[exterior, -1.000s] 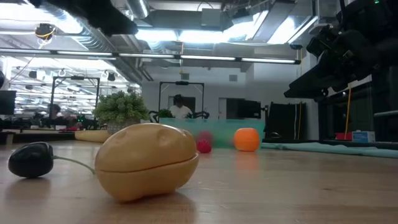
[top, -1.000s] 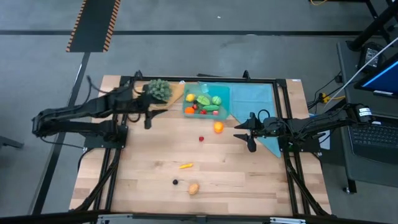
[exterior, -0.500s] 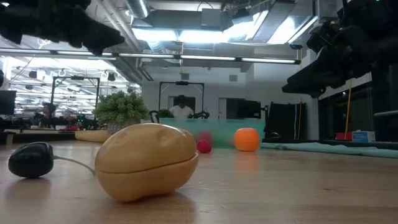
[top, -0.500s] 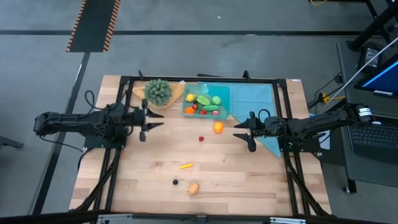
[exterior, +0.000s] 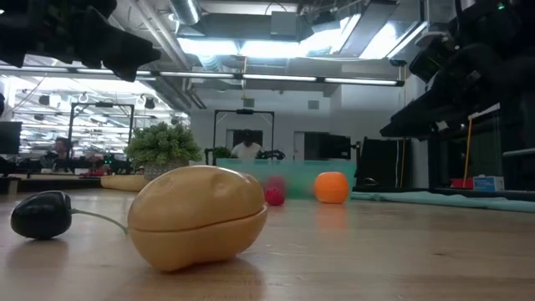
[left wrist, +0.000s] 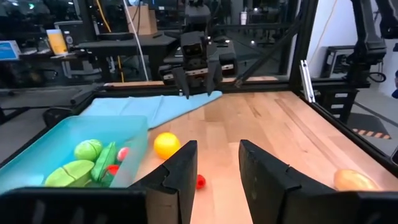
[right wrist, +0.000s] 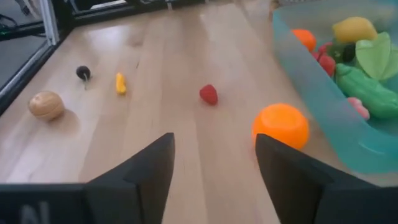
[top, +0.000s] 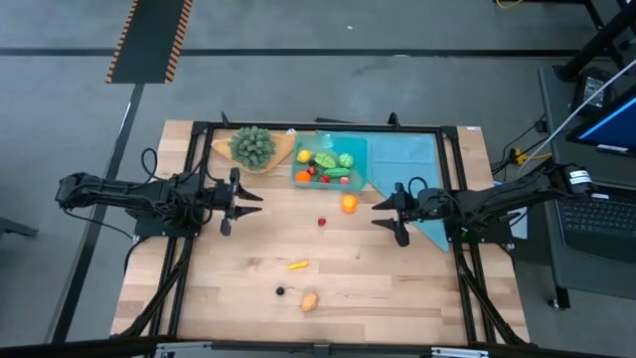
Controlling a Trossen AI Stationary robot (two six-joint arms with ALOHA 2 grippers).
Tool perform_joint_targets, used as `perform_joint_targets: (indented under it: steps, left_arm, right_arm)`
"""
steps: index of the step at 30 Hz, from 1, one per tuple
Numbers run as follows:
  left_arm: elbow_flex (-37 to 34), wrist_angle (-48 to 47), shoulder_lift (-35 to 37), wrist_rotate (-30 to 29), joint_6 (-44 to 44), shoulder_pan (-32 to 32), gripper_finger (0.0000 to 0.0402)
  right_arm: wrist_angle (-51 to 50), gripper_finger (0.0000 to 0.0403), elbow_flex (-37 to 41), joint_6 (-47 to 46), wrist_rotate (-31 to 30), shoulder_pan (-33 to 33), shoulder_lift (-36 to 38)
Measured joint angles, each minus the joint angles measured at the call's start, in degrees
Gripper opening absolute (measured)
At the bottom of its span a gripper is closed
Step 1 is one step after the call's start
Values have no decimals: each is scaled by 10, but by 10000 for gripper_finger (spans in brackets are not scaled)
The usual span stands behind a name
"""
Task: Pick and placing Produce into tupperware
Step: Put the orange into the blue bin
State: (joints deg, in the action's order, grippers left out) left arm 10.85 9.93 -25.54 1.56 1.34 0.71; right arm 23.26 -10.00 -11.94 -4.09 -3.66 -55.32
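Both grippers, left [top: 241,199] and right [top: 386,213], hover with jaws parted and empty over the counter [top: 397,288], while the tupperware [top: 329,161] sits at the far edge holding several produce pieces, with an orange [top: 349,203] just beside it.

bright overhead ceiling lights, soft shadows, blurred low-view background

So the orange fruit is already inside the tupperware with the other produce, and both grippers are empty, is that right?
Not quite: the orange fruit lies on the wooden table, just outside the tupperware, as the high view and right wrist view show. The rest holds: the left gripper and right gripper are both empty, and other produce is inside.
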Motion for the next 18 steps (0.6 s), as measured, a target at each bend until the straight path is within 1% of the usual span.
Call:
perform_joint_targets:
  steps: [6,9,12,18]
  left_arm:
    - [0,-4,0,0,-12,-1,118]
    - [0,-4,0,0,-13,-1,123]
    - [0,-5,0,0,-13,-1,128]
    - [0,-21,0,0,-13,-1,135]
  right_arm:
    - [42,285,0,-14,-6,0,-57]
    - [66,306,0,-15,-7,0,-87]
    - [87,313,0,-17,-8,0,-118]
    - [129,314,0,-44,-8,0,-183]
